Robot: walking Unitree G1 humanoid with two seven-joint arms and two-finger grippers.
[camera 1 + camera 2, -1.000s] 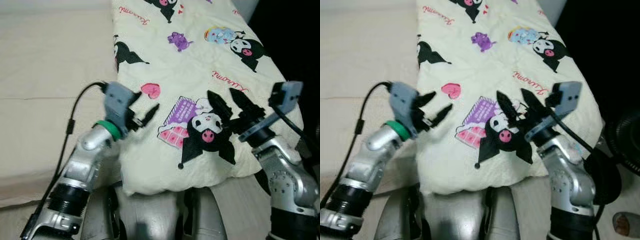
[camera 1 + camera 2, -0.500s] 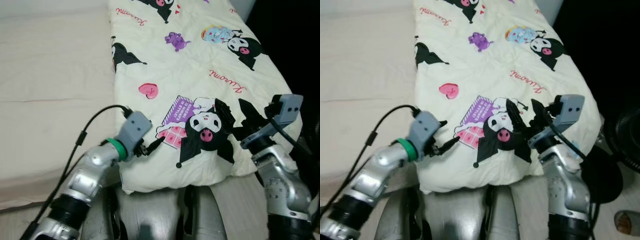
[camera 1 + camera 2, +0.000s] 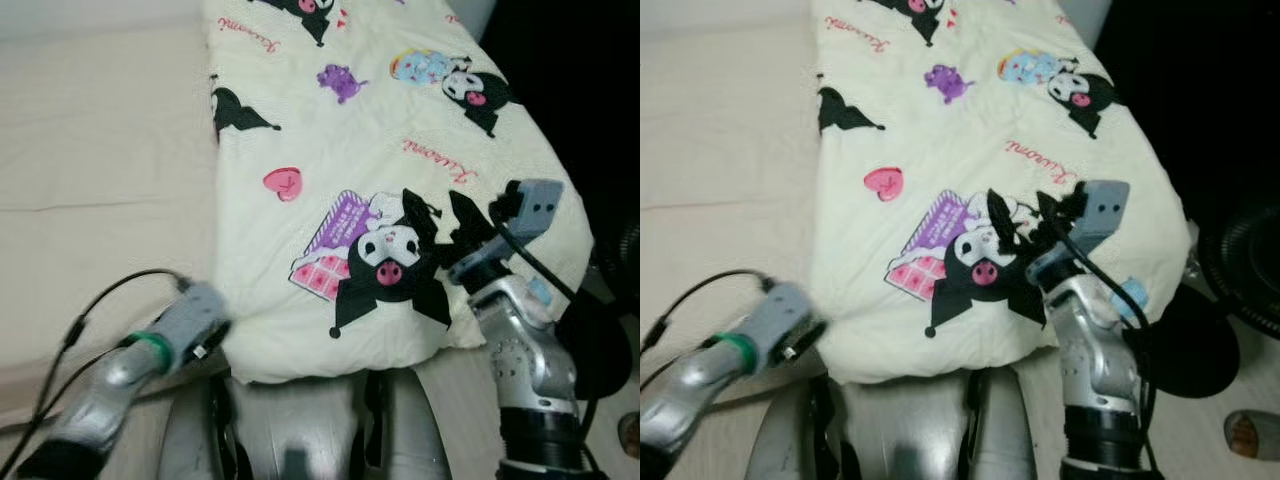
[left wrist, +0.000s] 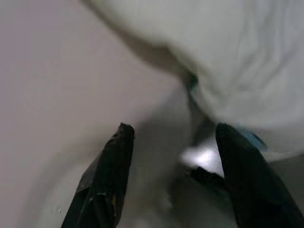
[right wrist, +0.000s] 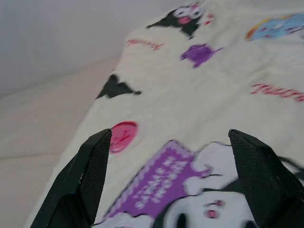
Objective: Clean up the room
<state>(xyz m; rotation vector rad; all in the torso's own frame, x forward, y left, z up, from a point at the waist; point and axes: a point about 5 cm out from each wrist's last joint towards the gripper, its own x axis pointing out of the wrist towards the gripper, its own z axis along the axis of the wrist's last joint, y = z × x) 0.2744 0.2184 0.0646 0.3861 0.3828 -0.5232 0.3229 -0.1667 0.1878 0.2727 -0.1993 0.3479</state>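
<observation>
Quilt (image 3: 350,150) lies on the bed (image 3: 100,150), its long axis running from the lower centre of the head views up toward the top centre, the near short edge bunched and rounded just above the robot's body. It is pale cream, slightly puffy and creased, printed with black cartoon figures with pink noses, a pink heart (image 3: 283,183), a purple block with lettering, a small purple creature, a blue figure and red script words. Its left long edge lies against the bare beige sheet in the left half of the frame; its right edge drops off beside dark floor.

Left hand (image 4: 171,161) sits low at the lower left, at the quilt's near left corner; in its wrist view the two black fingers (image 4: 107,175) stand apart, released, with the quilt's pale rolled edge just beyond them. Right hand (image 5: 171,180) is over the near right part of the quilt, by the large black figure (image 3: 385,270); its fingers (image 5: 90,175) are spread wide, gripping nothing, the cloth below.
</observation>
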